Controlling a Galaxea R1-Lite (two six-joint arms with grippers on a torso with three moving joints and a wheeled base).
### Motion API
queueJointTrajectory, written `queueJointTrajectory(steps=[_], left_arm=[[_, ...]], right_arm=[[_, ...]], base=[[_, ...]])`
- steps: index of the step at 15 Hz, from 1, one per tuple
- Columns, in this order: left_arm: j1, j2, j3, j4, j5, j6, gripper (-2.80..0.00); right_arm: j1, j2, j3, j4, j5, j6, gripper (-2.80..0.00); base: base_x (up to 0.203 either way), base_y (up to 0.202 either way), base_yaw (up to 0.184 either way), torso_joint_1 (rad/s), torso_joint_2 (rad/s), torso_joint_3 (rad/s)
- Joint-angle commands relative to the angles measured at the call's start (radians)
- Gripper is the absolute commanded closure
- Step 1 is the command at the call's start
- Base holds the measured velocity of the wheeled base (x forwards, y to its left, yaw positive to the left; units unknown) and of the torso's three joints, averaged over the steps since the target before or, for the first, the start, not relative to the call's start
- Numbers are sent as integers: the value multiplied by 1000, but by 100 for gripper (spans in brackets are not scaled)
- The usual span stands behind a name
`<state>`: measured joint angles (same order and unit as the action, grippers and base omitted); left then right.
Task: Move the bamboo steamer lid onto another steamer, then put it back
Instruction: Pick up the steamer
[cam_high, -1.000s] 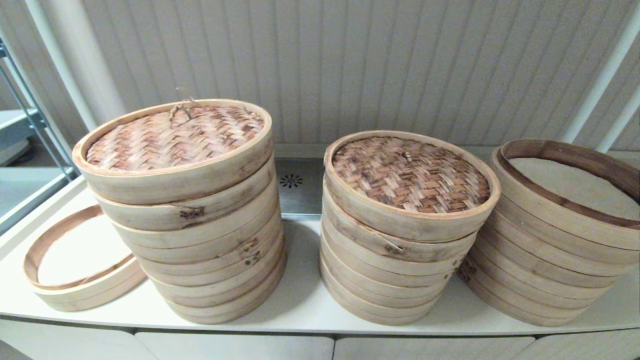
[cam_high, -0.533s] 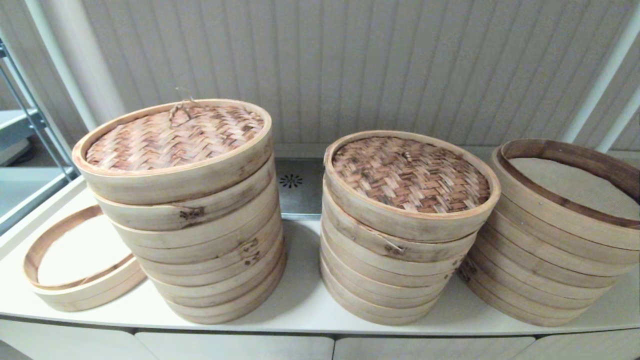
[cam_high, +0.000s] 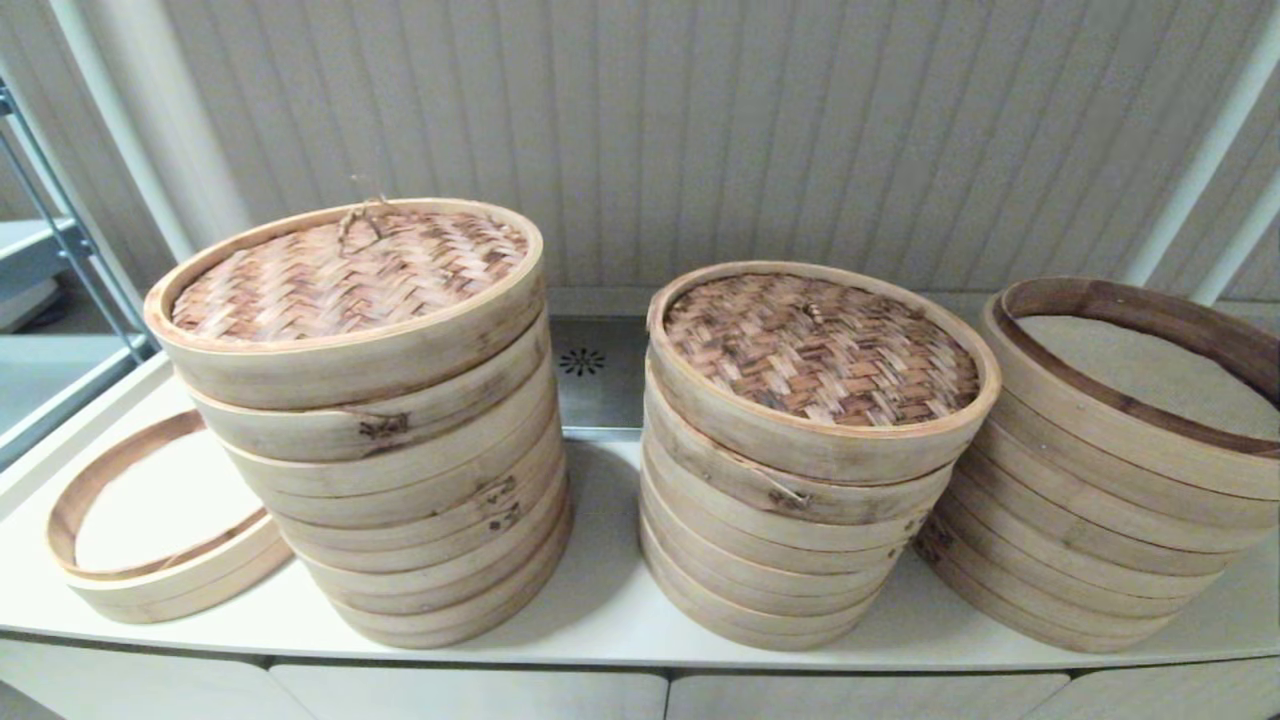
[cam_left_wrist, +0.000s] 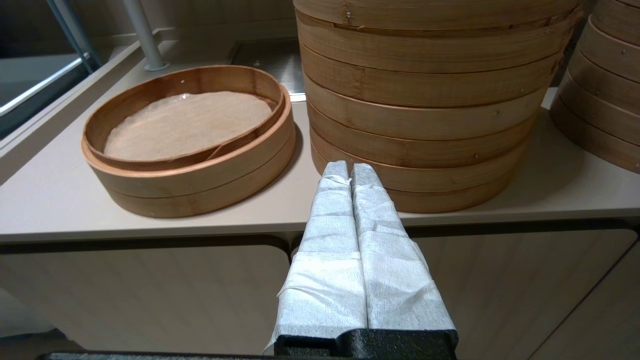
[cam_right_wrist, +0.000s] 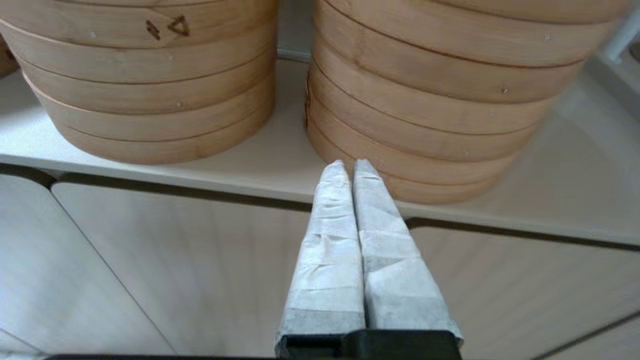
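Seemingly nothing is in hand yet: left gripper (cam_left_wrist: 350, 172) and right gripper (cam_right_wrist: 350, 170) point forward in front of the counter (cam_high: 600, 600), jaws pressed together and empty, so the woven lid (cam_high: 820, 350) mid-frame needs reaching next.

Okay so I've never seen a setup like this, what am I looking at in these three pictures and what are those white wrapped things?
It is a two-armed robot. One picture comes from its head, looking down at a counter; the other two come from cameras on its wrists. The white things are its padded grippers: the left gripper and the right gripper, both shut, holding nothing, in front of the counter. On the counter stand three bamboo steamer stacks: the left stack and middle stack carry woven lids, the right stack is open. A single low steamer sits far left.
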<state>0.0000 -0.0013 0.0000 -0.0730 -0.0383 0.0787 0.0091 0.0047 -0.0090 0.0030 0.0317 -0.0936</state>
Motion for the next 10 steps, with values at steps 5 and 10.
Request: queueJointTrajectory(steps=[5,10], left_arm=[[0,0,35,-1,0,0,0],[0,0,35,-1,0,6,0]], right_arm=[[0,-11,6,0,-21,80,0],[2,-14,6,2,-21,78,0]], base=[[0,0,0,0,0,0],[0,0,0,0,0,0]])
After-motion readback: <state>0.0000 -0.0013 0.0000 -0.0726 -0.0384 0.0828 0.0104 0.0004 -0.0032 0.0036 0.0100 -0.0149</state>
